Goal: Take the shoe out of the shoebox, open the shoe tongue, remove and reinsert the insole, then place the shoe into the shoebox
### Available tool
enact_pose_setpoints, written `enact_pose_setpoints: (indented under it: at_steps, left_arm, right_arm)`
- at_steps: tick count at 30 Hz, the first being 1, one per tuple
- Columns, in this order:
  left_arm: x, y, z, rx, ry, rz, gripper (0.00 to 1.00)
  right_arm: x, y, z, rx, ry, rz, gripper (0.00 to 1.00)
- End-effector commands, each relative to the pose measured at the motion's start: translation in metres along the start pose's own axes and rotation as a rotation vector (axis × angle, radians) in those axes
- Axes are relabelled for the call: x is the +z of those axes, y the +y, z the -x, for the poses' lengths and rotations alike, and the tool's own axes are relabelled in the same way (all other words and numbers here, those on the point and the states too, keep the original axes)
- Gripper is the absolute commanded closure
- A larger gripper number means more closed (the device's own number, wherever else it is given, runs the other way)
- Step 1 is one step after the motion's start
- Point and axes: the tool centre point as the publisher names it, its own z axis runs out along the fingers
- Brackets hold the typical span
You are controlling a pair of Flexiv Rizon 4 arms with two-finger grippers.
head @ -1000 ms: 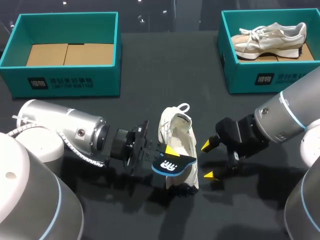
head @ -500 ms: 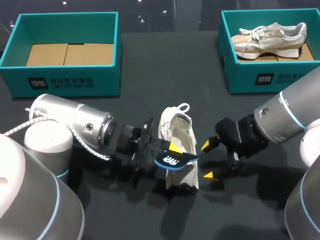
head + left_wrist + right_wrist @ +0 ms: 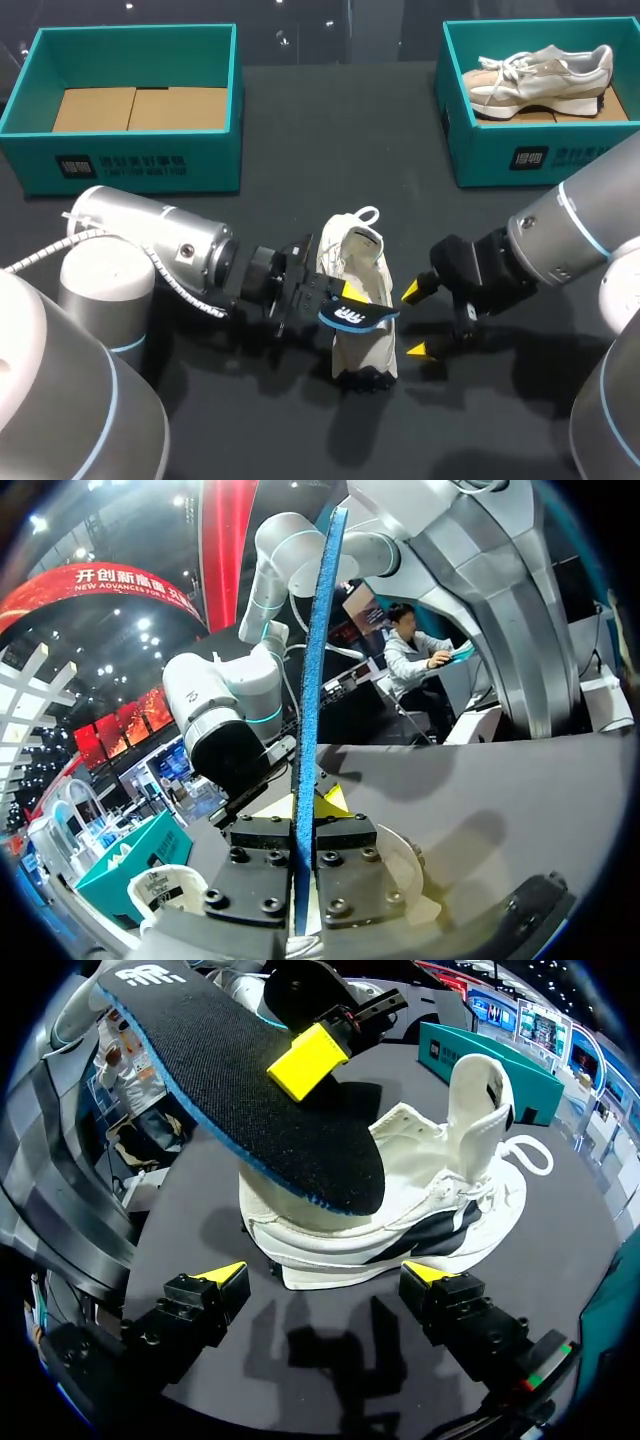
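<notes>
A white shoe (image 3: 362,262) stands on the dark table's middle, its tongue pulled up. My left gripper (image 3: 347,298) is at the shoe's left side, shut on a black insole with a blue edge (image 3: 352,318), which hangs over the shoe's opening. In the left wrist view the insole (image 3: 312,660) shows edge-on, clamped between the fingers (image 3: 325,802). My right gripper (image 3: 416,320) stands open just right of the shoe, with nothing in it. In the right wrist view the shoe (image 3: 420,1210) lies ahead of the right gripper (image 3: 326,1290), with the insole (image 3: 240,1090) above it.
A teal shoebox (image 3: 130,165) at the back left holds only cardboard. Another teal shoebox (image 3: 530,155) at the back right holds a second pale shoe (image 3: 545,75). Both arms crowd the table's front half.
My left arm has moved right, carrying the insole further over the shoe. The right arm and the shoe have kept still.
</notes>
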Motion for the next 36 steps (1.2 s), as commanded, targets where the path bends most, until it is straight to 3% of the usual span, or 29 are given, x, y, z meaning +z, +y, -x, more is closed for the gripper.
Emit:
enact_pose_setpoints:
  at_steps: [1,21,36]
  left_arm:
    - [0.006,0.002,-0.003,-0.007,-0.012,0.011,1.0]
    - [0.005,0.022,-0.011,-0.053,-0.152,0.105,1.0]
    - [-0.006,0.045,-0.003,-0.076,-0.251,0.157,1.0]
  right_arm:
    - [-0.001,0.0,-0.002,-0.001,-0.003,0.001,0.0]
    - [-0.001,0.0,-0.002,-0.001,-0.003,0.001,0.0]
    - [-0.001,0.0,-0.002,-0.001,-0.003,0.001,0.0]
